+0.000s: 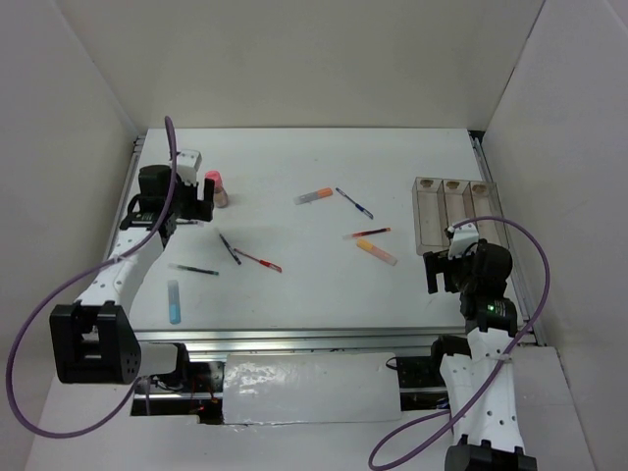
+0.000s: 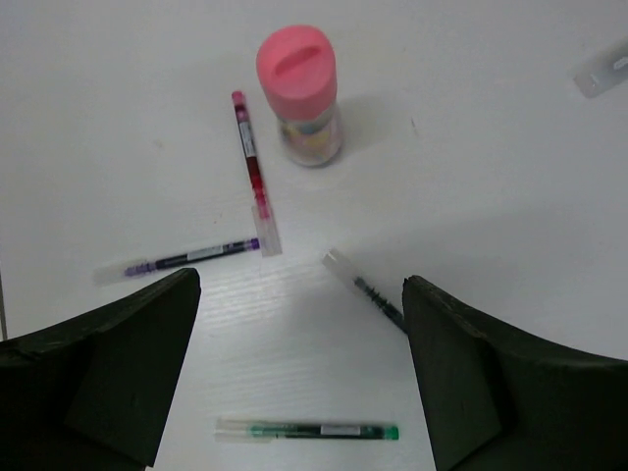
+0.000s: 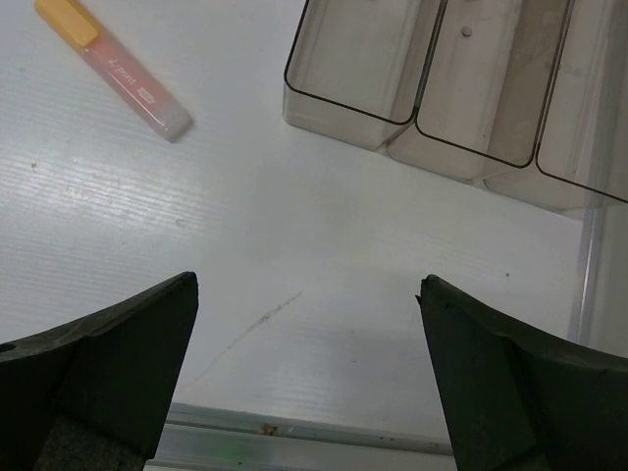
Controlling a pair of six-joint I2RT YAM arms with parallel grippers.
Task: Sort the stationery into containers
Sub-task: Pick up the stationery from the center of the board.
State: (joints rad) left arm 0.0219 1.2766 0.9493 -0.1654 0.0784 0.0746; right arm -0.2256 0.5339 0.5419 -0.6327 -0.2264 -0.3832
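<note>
**Fingers apart on left gripper (image 1: 199, 208) and right gripper (image 1: 439, 269); nothing grasped**

Left wrist view: both dark fingers (image 2: 108, 373) stand wide, with only table and pens seen in the gap. Right wrist view: dark fingers (image 3: 520, 373) equally wide, over bare table.

White table (image 1: 324, 294): seen whole in the top view only. All the stationery lies loose on it.

Row of three joined clear-plastic bins with brownish bottoms (image 1: 428, 183): at the table's right side, just beyond the right gripper. The right wrist view shows only their near ends.

Pink-capped stubby tube (image 1: 217, 188): upright, just beside the left gripper in the top view. In the left wrist view it stands beyond the pens.

Markers:
- Light-blue marker (image 1: 174, 301) lies near the table's left front, visible in the top view only.
- Orange-capped marker (image 1: 314, 195) lies mid-table.
- Yellow-capped pink marker (image 3: 113, 69) lies left of the bins and apart from them. Its printing shows only in the right wrist view.

Pens:
- Thin blue pen (image 1: 354, 203) lies just beside the orange-capped marker.
- Thin red mid-table pen (image 1: 368, 233) lies near the yellow-capped marker.
- The left wrist view shows four more. A red pen with clear cap (image 2: 250, 167) has its cap end just beside a purple pen (image 2: 177, 260).
- A dark pen (image 2: 365, 289) lies near the right-hand finger, and a green pen (image 2: 309, 430) lies lowest in the gap.
- I cannot pick out the purple one in the top view.
</note>
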